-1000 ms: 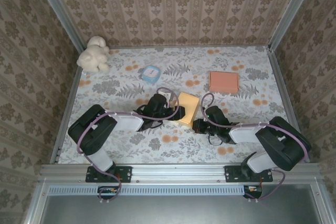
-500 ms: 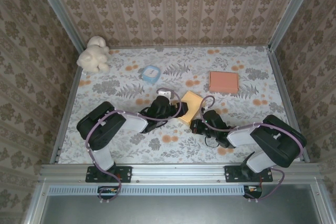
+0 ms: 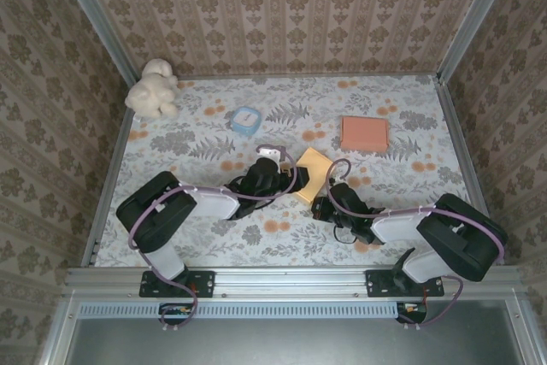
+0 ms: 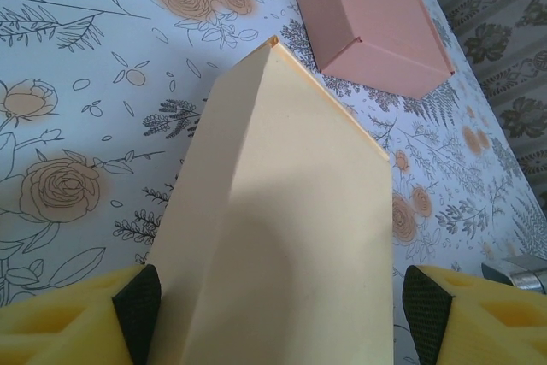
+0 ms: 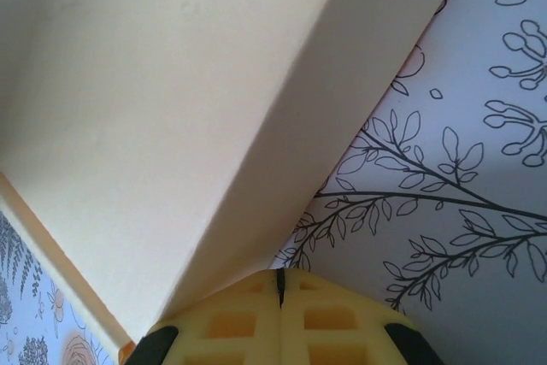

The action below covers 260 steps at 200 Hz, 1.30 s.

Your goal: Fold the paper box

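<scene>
Two risks: our right hand, pressed together, could crumple the paper box just ahead or skid it from our spread left hand.

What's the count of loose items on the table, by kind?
Paper boxes: 2 (pale yellow paper box, flat salmon-pink paper box)
Plush toys: 1 (white plush toy)
Small gadgets: 1 (small light-blue object with a white face, possibly a clock)
Total: 4
</scene>
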{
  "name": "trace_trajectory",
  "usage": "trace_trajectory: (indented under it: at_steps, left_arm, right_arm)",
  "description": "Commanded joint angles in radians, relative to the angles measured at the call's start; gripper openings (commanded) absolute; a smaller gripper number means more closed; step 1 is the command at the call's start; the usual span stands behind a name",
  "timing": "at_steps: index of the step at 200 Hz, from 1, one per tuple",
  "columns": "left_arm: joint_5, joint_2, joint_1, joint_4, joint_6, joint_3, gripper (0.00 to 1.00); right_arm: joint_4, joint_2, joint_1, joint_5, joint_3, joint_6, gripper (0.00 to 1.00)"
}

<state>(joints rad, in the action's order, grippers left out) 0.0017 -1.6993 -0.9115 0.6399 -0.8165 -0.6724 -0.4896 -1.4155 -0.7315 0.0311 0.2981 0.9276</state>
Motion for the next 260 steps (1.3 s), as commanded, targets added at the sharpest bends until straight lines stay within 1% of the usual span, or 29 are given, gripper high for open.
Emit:
trace_trajectory:
  at_steps: [1, 37, 73, 96, 111, 125, 137, 150, 175, 196, 221, 260]
  left_arm:
    - [0.190, -0.034, -0.023, 0.039, -0.051, 0.016, 0.77]
    - [0.202, -0.030, 0.035, 0.055, -0.058, 0.039, 0.78]
    - [0.198, 0.002, 0.078, 0.023, -0.028, 0.045, 0.79]
    - [0.192, 0.012, 0.105, -0.003, -0.004, 0.042, 0.80]
    - [0.195, 0.010, 0.128, -0.021, 0.018, 0.030, 0.80]
    - [0.208, -0.001, 0.148, -0.048, 0.059, -0.005, 0.80]
    - [0.214, -0.016, 0.158, -0.069, 0.098, -0.042, 0.80]
    - [0.217, -0.036, 0.164, -0.087, 0.127, -0.084, 0.80]
    - [0.218, -0.089, 0.174, -0.130, 0.155, -0.166, 0.80]
    - [0.226, -0.148, 0.189, -0.161, 0.162, -0.231, 0.80]
    - [0.254, -0.211, 0.199, -0.167, 0.162, -0.294, 0.80]
    - [0.284, -0.266, 0.198, -0.170, 0.162, -0.353, 0.80]
  right_arm:
    - [-0.056, 0.062, -0.010, 0.036, 0.028, -0.005, 0.00]
    - [0.086, 0.153, -0.010, 0.109, 0.016, -0.056, 0.01]
    - [0.328, 0.260, 0.006, 0.198, 0.045, -0.149, 0.02]
    - [0.410, 0.350, 0.078, 0.181, 0.041, -0.190, 0.02]
    - [0.445, 0.397, 0.156, 0.124, 0.048, -0.229, 0.01]
    - [0.467, 0.406, 0.235, 0.055, 0.071, -0.273, 0.00]
    - [0.477, 0.374, 0.289, -0.024, 0.110, -0.325, 0.00]
    - [0.483, 0.305, 0.331, -0.108, 0.163, -0.366, 0.00]
    - [0.404, 0.152, 0.407, -0.238, 0.219, -0.369, 0.00]
    - [0.344, 0.035, 0.449, -0.297, 0.264, -0.363, 0.00]
    - [0.306, -0.107, 0.471, -0.346, 0.324, -0.369, 0.00]
    - [0.253, -0.242, 0.500, -0.378, 0.377, -0.368, 0.00]
